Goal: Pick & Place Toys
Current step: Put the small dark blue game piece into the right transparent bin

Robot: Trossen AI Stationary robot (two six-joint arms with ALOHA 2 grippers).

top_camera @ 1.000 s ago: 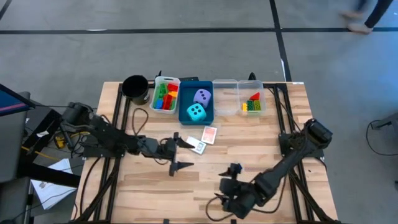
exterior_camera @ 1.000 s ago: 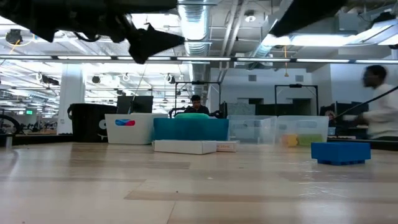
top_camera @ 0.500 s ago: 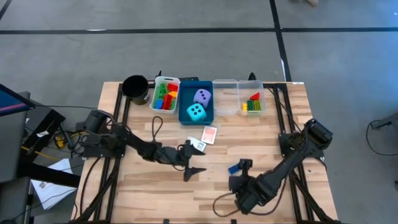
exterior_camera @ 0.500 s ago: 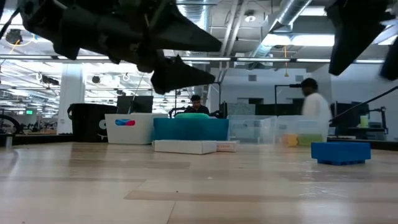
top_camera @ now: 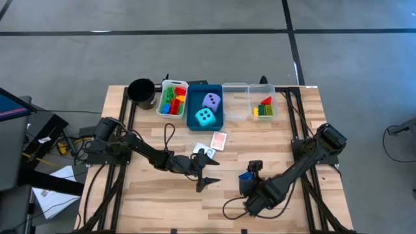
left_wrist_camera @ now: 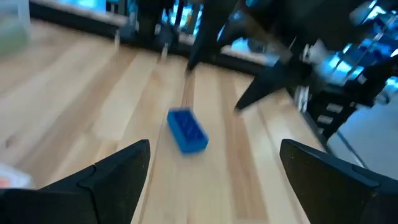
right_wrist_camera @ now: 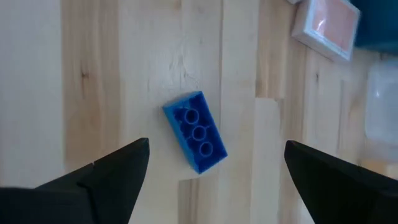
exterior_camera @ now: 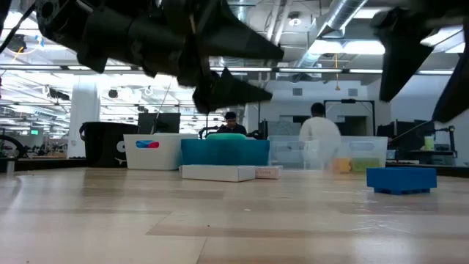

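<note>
A blue brick (top_camera: 245, 176) lies on the bare wood near the table's middle, its hollow underside up (right_wrist_camera: 194, 140). My right gripper (right_wrist_camera: 217, 168) hangs open above it, pointing steeply down, a finger on either side and clear of it. My left gripper (top_camera: 213, 172) is open too, nearly level just left of the brick (left_wrist_camera: 186, 130), pointing at it. Two card packs (top_camera: 220, 140) (top_camera: 207, 153) lie flat behind it. A lavender die (top_camera: 211, 100) and a cyan die (top_camera: 205, 117) sit in the blue tray (top_camera: 194, 120).
At the far edge stand a black cup (top_camera: 142, 91), a white tray (top_camera: 164, 97) of mixed bricks, the blue tray and two clear trays (top_camera: 235, 104) (top_camera: 263, 97), one holding bricks. Bare wood lies toward the near edge. A person stands in the room beyond (exterior_camera: 320, 128).
My left gripper has gone toward the table's right edge and down, closing on the blue brick, jaws still wide. My right gripper has tipped steeply downward, rolled, and shifted to stand over the brick. The brick has stayed where it was.
</note>
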